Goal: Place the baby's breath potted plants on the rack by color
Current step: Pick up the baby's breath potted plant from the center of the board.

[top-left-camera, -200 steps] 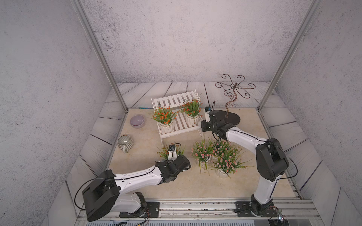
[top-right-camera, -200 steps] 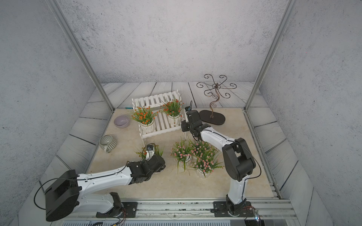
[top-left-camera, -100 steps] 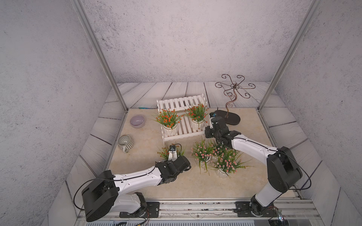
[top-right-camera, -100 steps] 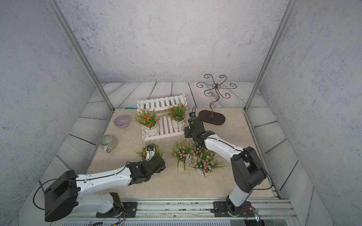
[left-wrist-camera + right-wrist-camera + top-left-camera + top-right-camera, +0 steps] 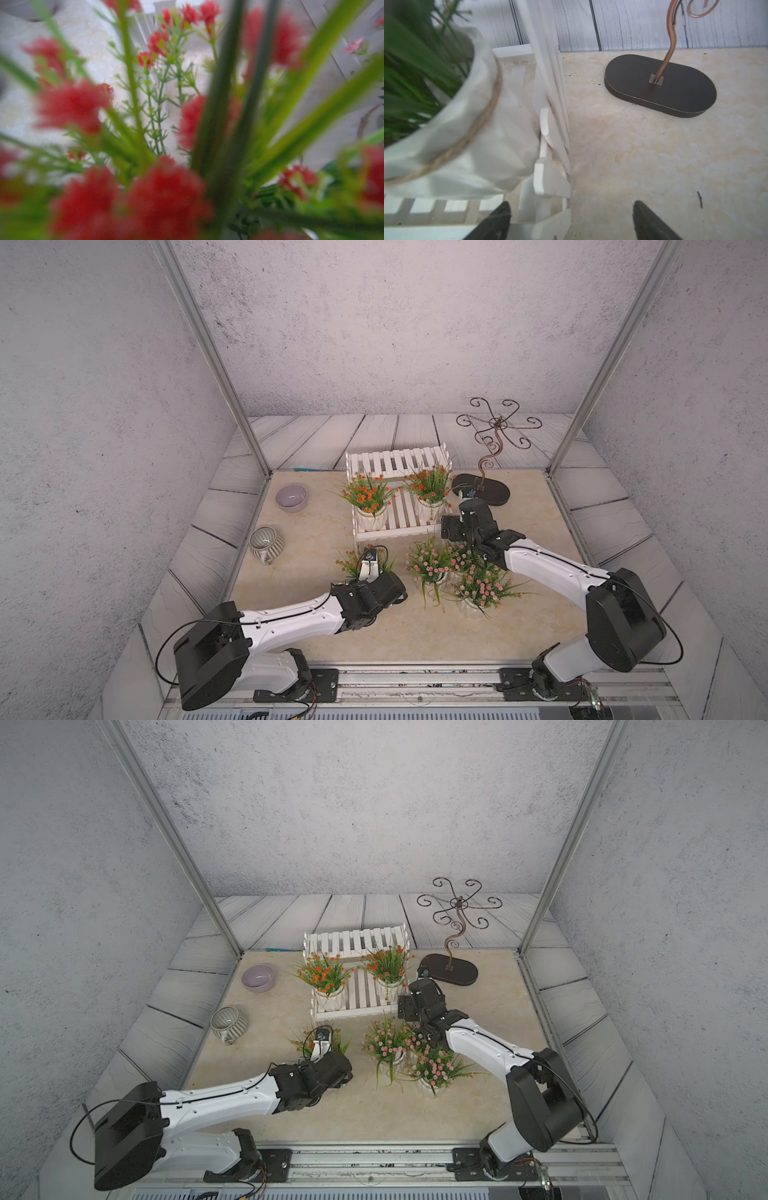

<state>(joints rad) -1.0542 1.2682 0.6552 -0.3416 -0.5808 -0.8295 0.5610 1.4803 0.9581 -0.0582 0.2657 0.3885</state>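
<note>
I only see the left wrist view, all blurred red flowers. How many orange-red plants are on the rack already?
Observer: Two, the left orange-red plant and the right orange-red plant, both on the lower tier of the rack.
Operator: And the pink ones?
Observer: The three pink plants stand on the table in front of the rack.
Operator: Is the right gripper free?
Observer: Yes, the right gripper is open at the rack's right end.

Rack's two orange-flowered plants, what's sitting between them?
Nothing; only bare slats of the rack show between them in both top views.
</note>
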